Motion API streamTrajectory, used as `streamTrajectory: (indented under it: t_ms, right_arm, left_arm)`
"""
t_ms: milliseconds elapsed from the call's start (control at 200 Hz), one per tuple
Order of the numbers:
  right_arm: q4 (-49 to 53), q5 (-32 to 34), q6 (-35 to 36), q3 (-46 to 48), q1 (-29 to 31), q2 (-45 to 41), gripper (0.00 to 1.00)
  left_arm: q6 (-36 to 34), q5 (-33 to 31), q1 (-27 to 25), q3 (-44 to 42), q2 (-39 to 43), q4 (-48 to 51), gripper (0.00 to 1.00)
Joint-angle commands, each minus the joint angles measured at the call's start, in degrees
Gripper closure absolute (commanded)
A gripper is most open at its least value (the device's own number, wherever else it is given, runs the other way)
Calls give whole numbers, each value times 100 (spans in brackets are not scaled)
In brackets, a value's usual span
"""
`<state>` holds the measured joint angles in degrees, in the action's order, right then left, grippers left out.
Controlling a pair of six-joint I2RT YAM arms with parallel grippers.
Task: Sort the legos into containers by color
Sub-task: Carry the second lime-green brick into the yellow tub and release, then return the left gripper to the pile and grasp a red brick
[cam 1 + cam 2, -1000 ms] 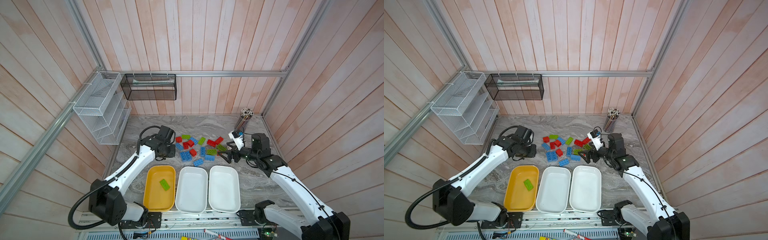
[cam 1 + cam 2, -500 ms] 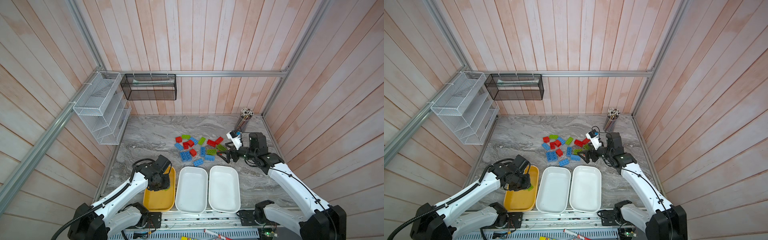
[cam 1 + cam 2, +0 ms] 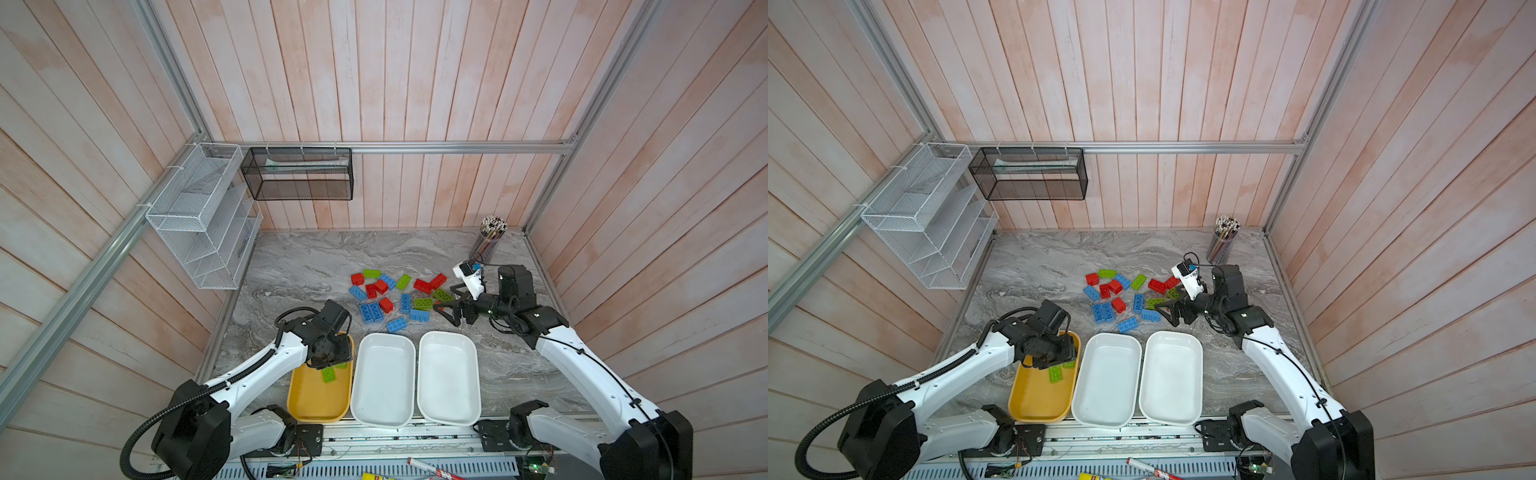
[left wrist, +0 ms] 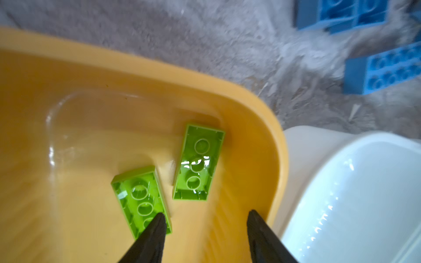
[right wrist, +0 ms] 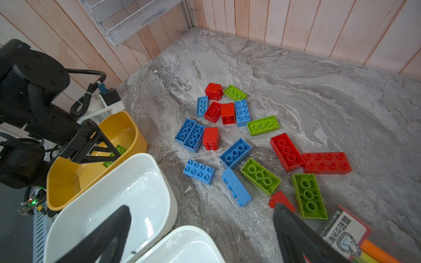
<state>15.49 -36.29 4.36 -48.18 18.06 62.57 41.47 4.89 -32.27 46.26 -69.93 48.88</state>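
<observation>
Since the left pincer [image 4: 205, 213] hangs half-open and empty over two green legos [image 4: 198, 161] lying in the yellow tray [image 3: 316, 409], low and left of centre in both top views, it should lift straight up, clear of the rim; the right pincer [image 5: 201, 207] gapes wide, empty, beside the unsorted legos [image 5: 237, 152].

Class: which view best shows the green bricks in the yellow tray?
Left wrist view: both green bricks lie close, undersides up, in the yellow tray. Both top views show them small, one partly under the left end effector. The right wrist view shows only slivers behind it.
</observation>
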Motion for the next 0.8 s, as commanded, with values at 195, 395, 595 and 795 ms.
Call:
streamTrajectory:
  t_ms: [195,395,595,795]
  right_arm:
    - [169,-45,128,-249,-35,-54,2]
    - [101,-10,61,-159,-38,-132,2]
    - [59,61,7,-69,-42,-227,2]
    - [75,113,9,-60,-47,-235,2]
  left_arm:
    - [-2008,-139,486,1999,-884,491,32]
    - [-3807,-194,970,3098,-2209,-383,29]
    - [-5110,298,1207,3977,-3510,-872,28]
    - [-5732,379,1353,4564,-4454,-1246,28]
